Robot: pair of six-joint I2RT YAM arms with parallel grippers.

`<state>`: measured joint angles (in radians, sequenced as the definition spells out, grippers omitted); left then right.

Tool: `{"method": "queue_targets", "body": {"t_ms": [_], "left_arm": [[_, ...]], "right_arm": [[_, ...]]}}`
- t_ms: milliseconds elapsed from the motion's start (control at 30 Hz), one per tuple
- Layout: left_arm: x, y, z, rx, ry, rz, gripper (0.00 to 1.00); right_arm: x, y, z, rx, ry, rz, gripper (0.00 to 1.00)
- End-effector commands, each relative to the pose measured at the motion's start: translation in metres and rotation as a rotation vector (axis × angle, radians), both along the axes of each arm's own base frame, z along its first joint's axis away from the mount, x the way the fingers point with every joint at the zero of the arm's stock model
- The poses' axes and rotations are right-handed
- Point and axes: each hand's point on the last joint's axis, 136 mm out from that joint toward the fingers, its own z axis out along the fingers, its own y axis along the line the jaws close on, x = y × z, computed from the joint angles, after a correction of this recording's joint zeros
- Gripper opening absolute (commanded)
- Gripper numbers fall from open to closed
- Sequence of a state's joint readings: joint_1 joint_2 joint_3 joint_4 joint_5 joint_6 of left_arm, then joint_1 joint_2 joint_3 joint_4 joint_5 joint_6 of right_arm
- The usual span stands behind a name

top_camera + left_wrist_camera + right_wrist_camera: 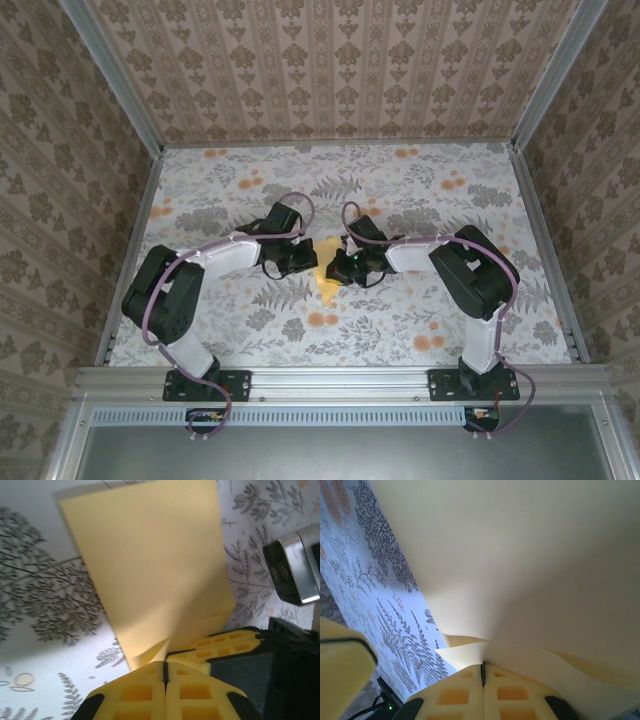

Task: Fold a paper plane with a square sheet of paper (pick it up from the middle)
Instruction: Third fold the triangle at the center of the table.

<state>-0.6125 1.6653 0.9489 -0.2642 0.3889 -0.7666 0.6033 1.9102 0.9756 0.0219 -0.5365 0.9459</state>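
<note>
The yellow-orange sheet of paper (326,280) is folded into layers and held at the table's middle by my right gripper. Its lower end comes to a point; I cannot tell whether it has the shape of a paper plane. My left gripper (314,262) is shut and empty at its left side. In the left wrist view the shut gripper (165,666) is just above the paper's lower edge, with the right gripper's fingers (220,642) close beside. My right gripper (341,268) is shut on the other side. In the right wrist view the paper's (520,555) layers run into that shut gripper (483,670).
The grey floral tablecloth (250,190) covers the table, boxed in by an aluminium frame (540,240) and patterned walls. A black and silver part of the right arm (295,570) hangs just right of the paper. The left gripper's finger (342,665) shows at the lower left.
</note>
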Motion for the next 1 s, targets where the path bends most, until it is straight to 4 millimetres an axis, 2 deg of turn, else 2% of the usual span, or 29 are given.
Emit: {"method": "queue_targets", "body": {"t_ms": [0,300,533,667,800,867,967], "left_arm": [[-0.008,-0.008,-0.005,-0.007,0.025,-0.018,0.02],[-0.013,-0.016,-0.021,0.013,0.062,-0.04,0.0],[-0.015,-0.012,-0.034,0.064,0.078,-0.043,0.0],[-0.02,-0.004,-0.043,0.127,0.091,-0.054,0.0],[-0.028,0.009,-0.055,0.206,0.117,-0.065,0.0],[-0.03,0.014,-0.058,0.225,0.12,-0.064,0.0],[-0.032,0.019,-0.058,0.251,0.115,-0.069,0.0]], "right_arm": [[-0.014,-0.016,-0.031,-0.106,0.082,-0.014,0.01],[-0.014,-0.017,-0.032,-0.11,0.083,-0.014,0.0],[-0.012,-0.013,-0.026,-0.079,0.066,-0.011,0.0],[-0.008,-0.005,-0.01,-0.025,0.022,0.003,0.0],[0.001,-0.001,0.022,0.034,-0.077,0.032,0.01],[0.002,-0.004,0.034,0.034,-0.121,0.051,0.02],[0.002,-0.013,0.037,0.01,-0.161,0.08,0.02]]}}
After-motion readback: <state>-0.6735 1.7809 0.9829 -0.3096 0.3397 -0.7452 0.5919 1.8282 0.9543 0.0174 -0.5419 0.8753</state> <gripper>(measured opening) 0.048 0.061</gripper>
